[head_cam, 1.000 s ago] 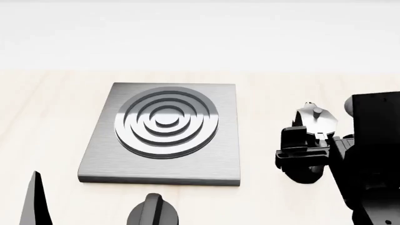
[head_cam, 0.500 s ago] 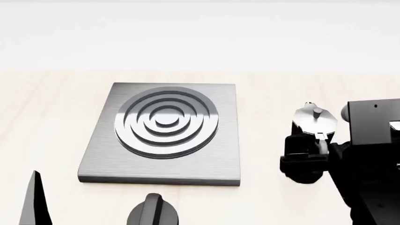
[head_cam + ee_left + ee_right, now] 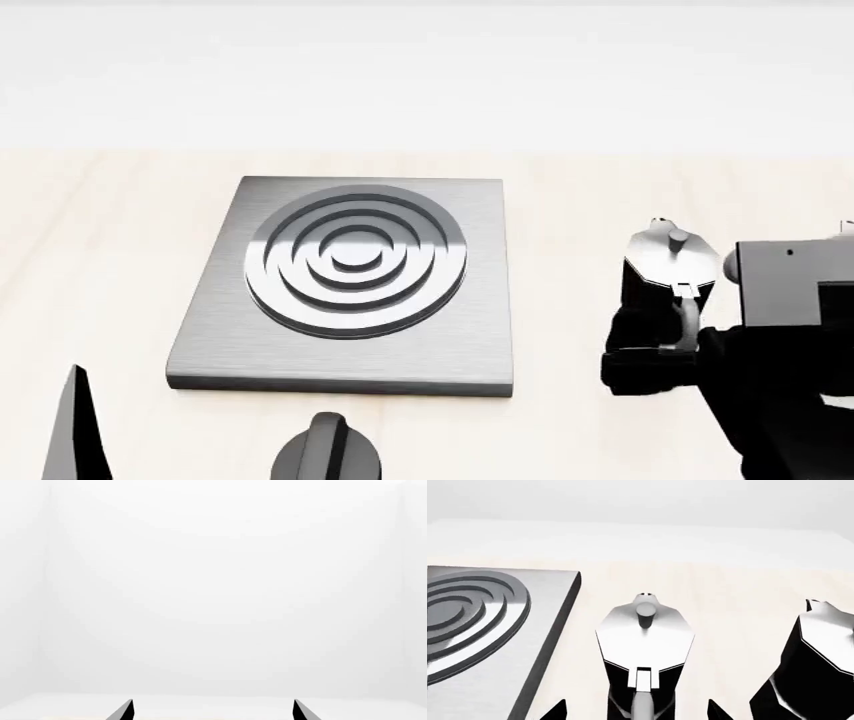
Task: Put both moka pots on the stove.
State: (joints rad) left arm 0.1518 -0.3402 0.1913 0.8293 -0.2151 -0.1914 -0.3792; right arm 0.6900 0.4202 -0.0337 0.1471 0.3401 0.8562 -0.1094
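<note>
Stove (image 3: 350, 285): brushed-grey plate, bare table (image 3: 574, 200) behind. Moka pots (image 3: 644, 645) (faceted, glossy) beside it; right gripper (image 3: 637, 711) spread, straddling one.

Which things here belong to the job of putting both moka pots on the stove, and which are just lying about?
Belong to the job:
- nearer moka pot, between the right end effector fingertips
- second moka pot, beside it
- stove, nothing on it yet

Just lying about:
- black round knob, in front of the stove
- wooden table
</note>
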